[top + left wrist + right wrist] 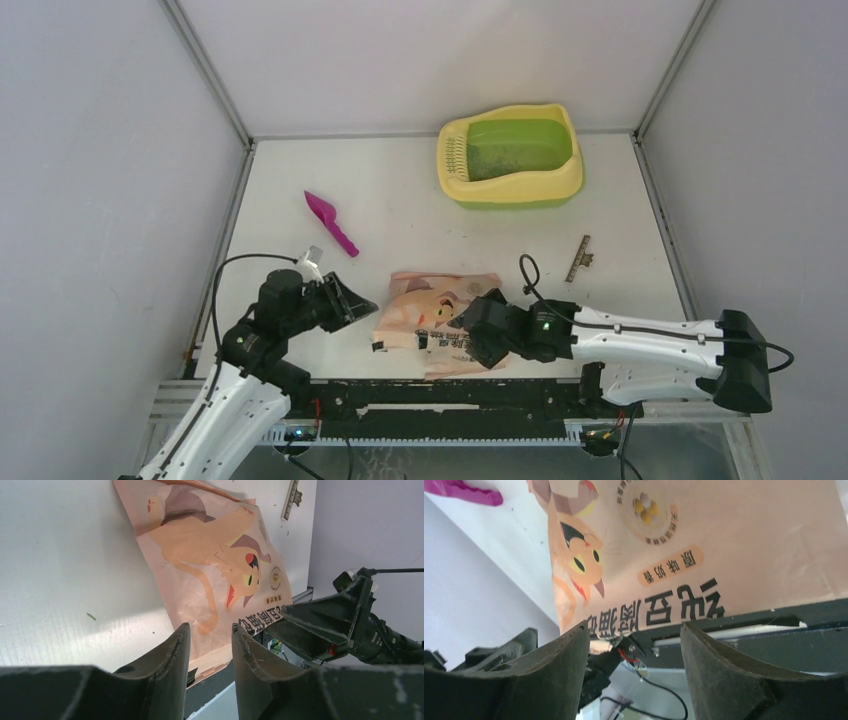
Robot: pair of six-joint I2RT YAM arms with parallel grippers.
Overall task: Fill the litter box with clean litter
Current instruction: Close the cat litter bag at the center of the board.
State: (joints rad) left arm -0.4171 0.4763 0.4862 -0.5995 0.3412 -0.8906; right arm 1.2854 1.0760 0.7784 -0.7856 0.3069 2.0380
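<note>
Litter box (520, 187) is noted at the far right of the table (400, 200), close to the back wall, well apart from both arms. Its pale yellow rim is set around a lime-green basin, with the slotted grille at the left end. Fine dark specks of litter (505, 160) are seen thinly scattered on the basin floor.

Peach-pink printed bag (430, 310) is set at the near edge of the table, between the two grippers; a cartoon cat and dark lettering are printed on it. Magenta scoop (330, 222) is left on the table, beyond the left arm and left of the bag. Small brown comb-like piece (579, 258) is seen to the right of the bag; what it is cannot be told.

Left gripper (360, 300) is held well above the table, just beside the bag's left edge. In the left wrist view its jaws are parted by a narrow gap and nothing is grasped; the bag's near corner is seen beyond the fingertips (182, 635).

Right gripper (470, 320) is placed over the bag's near right part. In the right wrist view its jaws are spread wide and released, and the bag's lettered edge is seen past the fingertips (579, 635). Contact with the bag cannot be told.
</note>
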